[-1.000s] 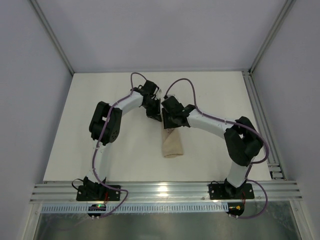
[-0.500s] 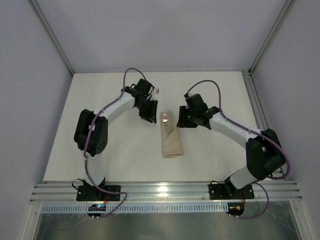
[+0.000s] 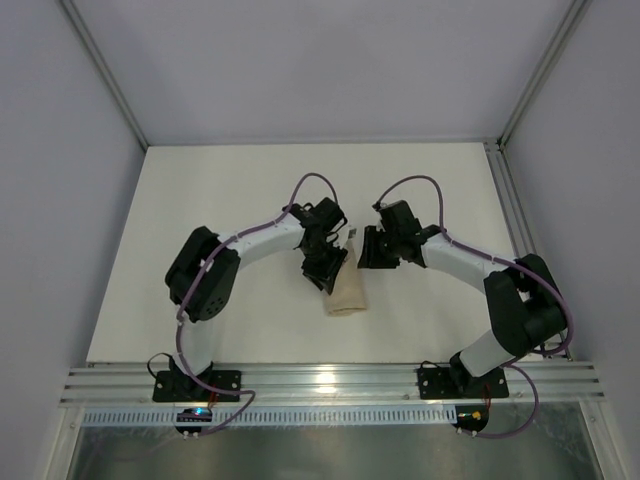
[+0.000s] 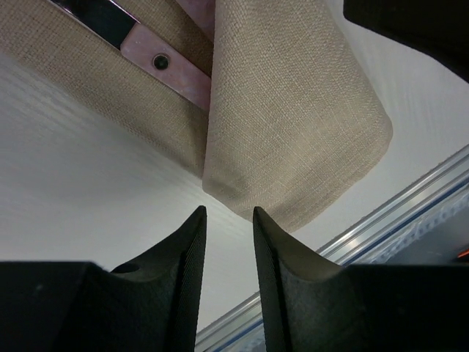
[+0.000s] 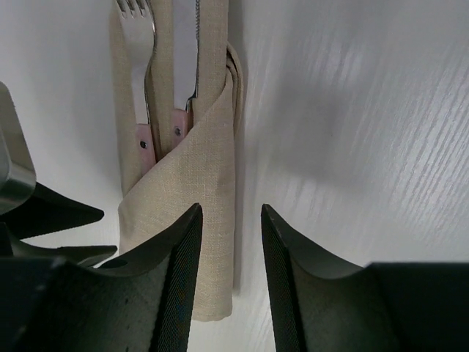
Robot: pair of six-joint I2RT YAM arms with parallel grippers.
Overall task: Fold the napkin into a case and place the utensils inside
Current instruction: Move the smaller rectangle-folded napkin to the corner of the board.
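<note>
Beige cloth napkin, folded into a narrow tapered case (image 3: 345, 292), lies on the white worktop (image 3: 200, 200) between my arms. The silvery fork (image 5: 138, 13) and pink-handled knife (image 5: 185, 59) are tucked inside, heads poking out. My left claw (image 4: 227, 220) hovers by its closed end, jaws parted and empty; my right claw (image 5: 229, 216) likewise, just beside it. I judge the job not done yet, my left claw about to close on the case

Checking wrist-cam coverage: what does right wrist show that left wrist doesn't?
Right wrist only: silver fork tines and grey serrated knife blade poking from the open end of the folded beige cloth case. Left wrist only: the aluminium rail past the case's rounded end. Both: the case, pinkish riveted handles, white table.
</note>
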